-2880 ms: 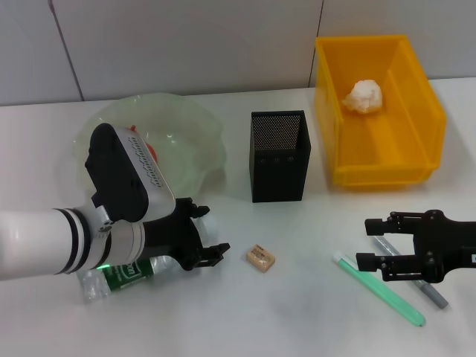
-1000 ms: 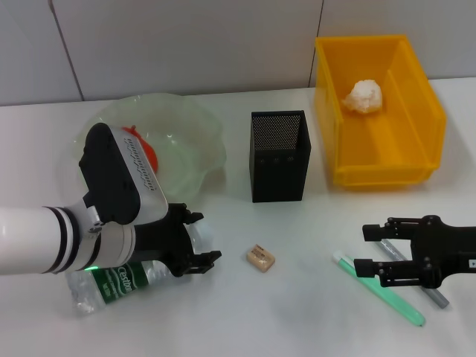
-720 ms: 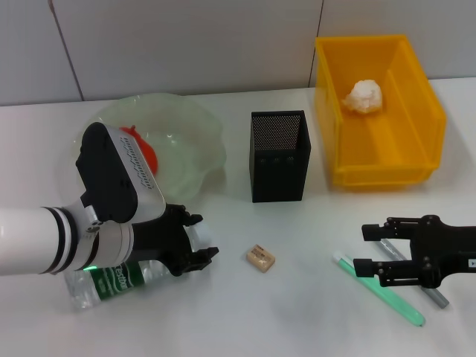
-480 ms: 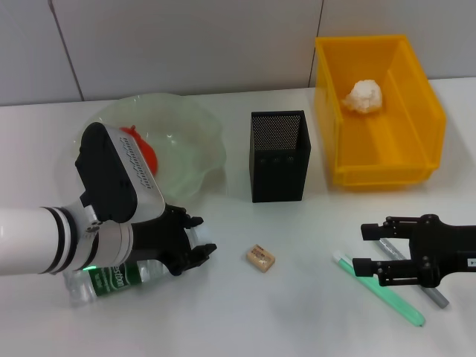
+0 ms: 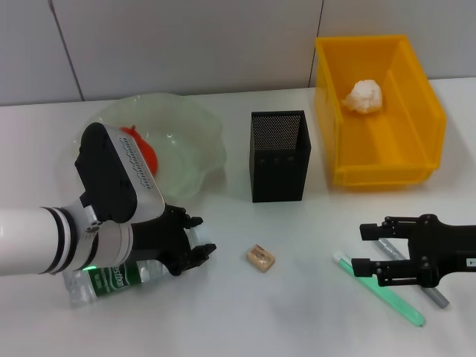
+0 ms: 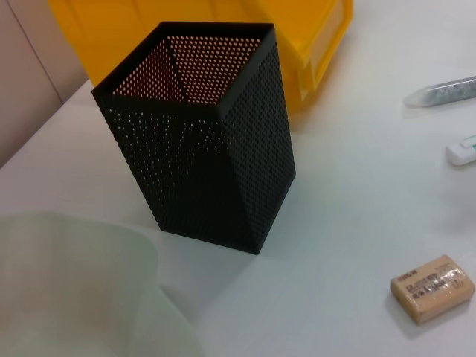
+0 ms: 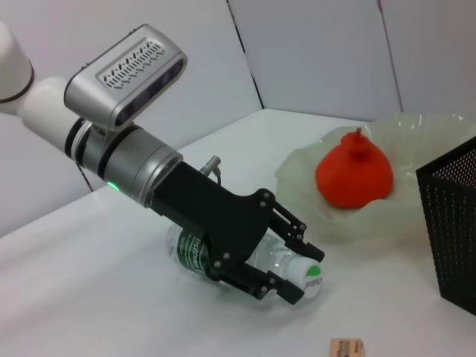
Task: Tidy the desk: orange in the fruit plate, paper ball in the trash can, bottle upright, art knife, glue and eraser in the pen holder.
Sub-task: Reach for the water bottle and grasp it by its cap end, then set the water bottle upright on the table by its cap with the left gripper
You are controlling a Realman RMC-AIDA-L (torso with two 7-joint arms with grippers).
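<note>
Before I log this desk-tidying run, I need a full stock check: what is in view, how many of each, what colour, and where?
Pale green glass fruit plate: one, back left.
Red-orange pear: one, in the plate.
Black mesh pen holder: one, centre, upright.
Yellow plastic trash can: one, back right.
White paper ball: one, inside the can.
Clear bottle with green label: one, lying front left.
Tan eraser: one, front centre.
Green stick and grey pen: one each, front right.
Left hand: closed around the bottle near its cap.
Right hand: open, above the green stick.
</note>
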